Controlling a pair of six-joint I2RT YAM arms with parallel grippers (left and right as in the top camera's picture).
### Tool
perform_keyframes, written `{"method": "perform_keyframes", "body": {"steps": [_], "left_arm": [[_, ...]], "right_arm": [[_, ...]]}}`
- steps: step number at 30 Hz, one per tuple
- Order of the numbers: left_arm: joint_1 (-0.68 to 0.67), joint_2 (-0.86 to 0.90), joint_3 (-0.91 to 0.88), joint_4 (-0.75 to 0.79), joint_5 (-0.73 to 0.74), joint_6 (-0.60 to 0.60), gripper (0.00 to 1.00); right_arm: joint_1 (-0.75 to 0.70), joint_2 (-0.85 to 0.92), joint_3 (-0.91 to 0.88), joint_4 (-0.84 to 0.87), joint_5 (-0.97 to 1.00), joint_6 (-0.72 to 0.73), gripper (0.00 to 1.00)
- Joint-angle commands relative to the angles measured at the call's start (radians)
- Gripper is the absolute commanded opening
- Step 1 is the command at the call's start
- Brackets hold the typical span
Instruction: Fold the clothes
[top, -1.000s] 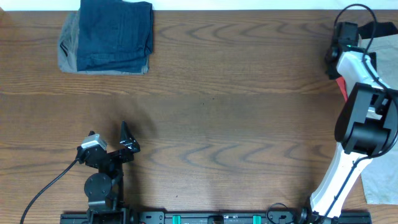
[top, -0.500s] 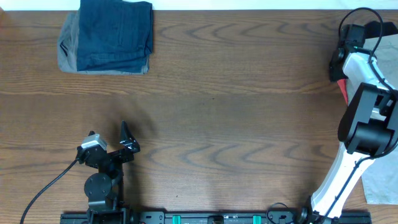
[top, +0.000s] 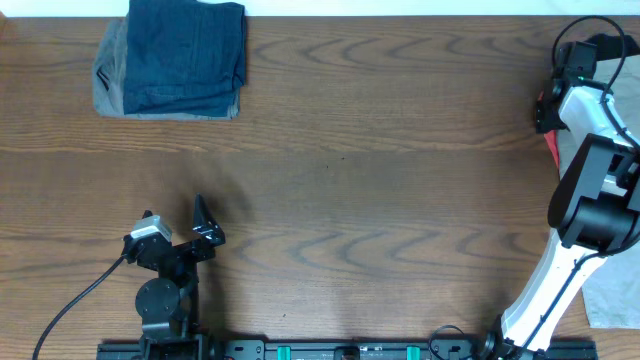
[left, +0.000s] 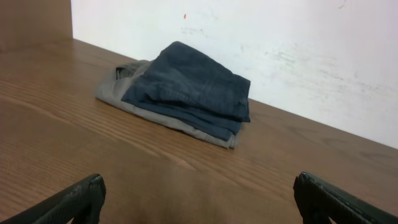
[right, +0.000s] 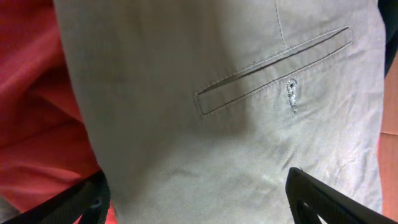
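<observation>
The clothes, light khaki trousers with a welt pocket and a buttonhole, fill the right wrist view. They lie over a coral-red garment. My right gripper hangs close above the khaki cloth, open, its fingers wide apart at either side. From overhead it is at the table's far right edge, where the arm hides most of the cloth. My left gripper rests at the near left, open with nothing in it.
Folded dark blue jeans sit on a grey garment at the back left, also ahead in the left wrist view as a jeans stack. A strip of red cloth and a pale cloth lie along the right edge.
My right gripper has moved slightly lower at the table's edge, over the garments there. Its jaws have narrowed slightly. The left arm has not moved.
</observation>
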Motion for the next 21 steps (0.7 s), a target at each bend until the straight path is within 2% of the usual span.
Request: {"method": "perform_keyframes", "body": {"steps": [1,6,12,15,18,21], "left_arm": [[0.005,-0.006,-0.021,-0.036,-0.009,0.013,0.98],[0.005,-0.006,-0.021,-0.036,-0.009,0.013,0.98],[0.005,-0.006,-0.021,-0.036,-0.009,0.013,0.98],[0.005,-0.006,-0.021,-0.036,-0.009,0.013,0.98],[0.005,-0.006,-0.021,-0.036,-0.009,0.013,0.98],[0.005,-0.006,-0.021,-0.036,-0.009,0.013,0.98]], "right_arm": [[-0.013,0.018,0.018,-0.001,-0.025,0.014,0.87],[-0.015,0.018,0.018,-0.003,-0.026,0.017,0.8],[-0.021,0.018,0.018,-0.008,-0.026,0.021,0.44],[-0.021,0.018,0.018,-0.011,-0.027,0.047,0.33],[-0.021,0.018,0.018,-0.01,-0.027,0.072,0.15],[-0.021,0.018,0.018,-0.01,-0.027,0.1,0.06]]}}
